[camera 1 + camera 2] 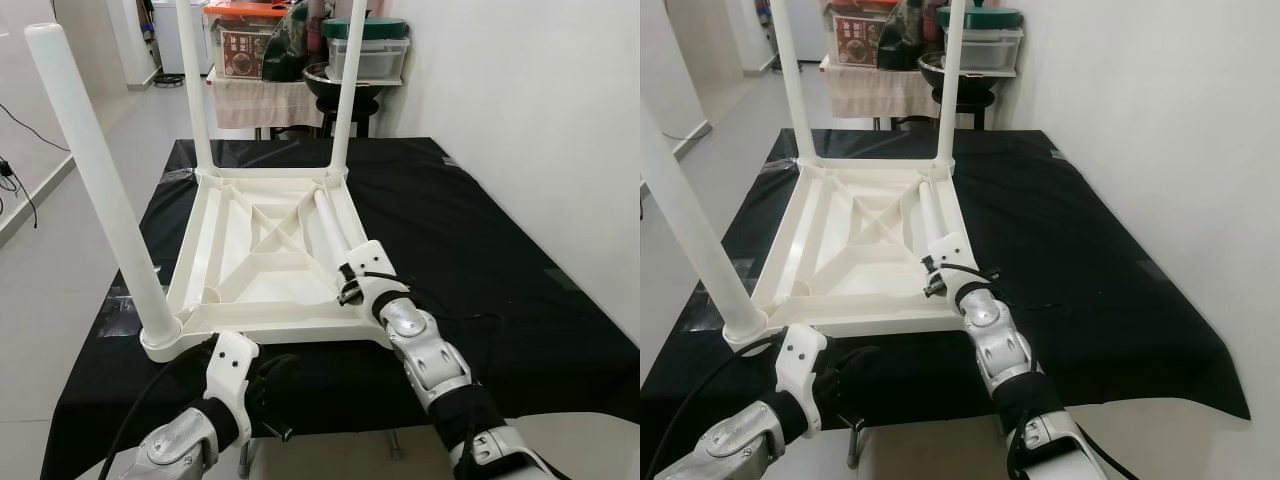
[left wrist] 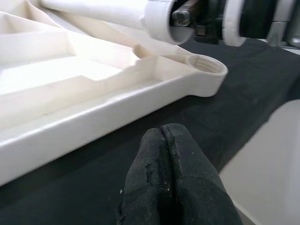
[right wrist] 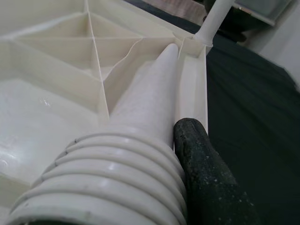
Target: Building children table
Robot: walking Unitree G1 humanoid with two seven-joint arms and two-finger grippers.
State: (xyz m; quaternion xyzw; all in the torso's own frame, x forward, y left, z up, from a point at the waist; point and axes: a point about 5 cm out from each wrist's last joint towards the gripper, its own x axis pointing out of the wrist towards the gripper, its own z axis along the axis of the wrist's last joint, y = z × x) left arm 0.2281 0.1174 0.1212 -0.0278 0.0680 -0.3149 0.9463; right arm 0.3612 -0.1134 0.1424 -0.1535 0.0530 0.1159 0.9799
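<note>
Upturned white plastic children's table (image 1: 255, 262) lying tabletop-down on a black cloth (image 1: 470, 250) spread over a work surface, ribbed underside facing up. Three white legs standing upright from its corners: one at the near left (image 1: 95, 180), two at the far end (image 1: 195, 85) (image 1: 347, 85). Near right corner with an empty threaded socket (image 2: 206, 65), no leg fitted.

Fourth leg (image 1: 328, 225), loose, lying along the right inner edge of the underside, far tip pointing toward the far right corner, ribbed threaded end (image 3: 101, 180) toward the robot. Right gripper (image 1: 352, 283) pinching the wall of that threaded end, one black finger (image 3: 206, 164) pressed against the leg's side, holding it just above the near right corner.

Left gripper (image 1: 262, 385) low at the near edge of the cloth, just in front of the table's near rim, black fingers (image 2: 173, 173) pressed together with nothing between them.

Beyond the cloth, a small stand with a towel (image 1: 262, 100) draped over it and stacked storage boxes (image 1: 365, 45) on top. White wall (image 1: 540, 120) along the right, pale floor (image 1: 60, 250) on the left.
</note>
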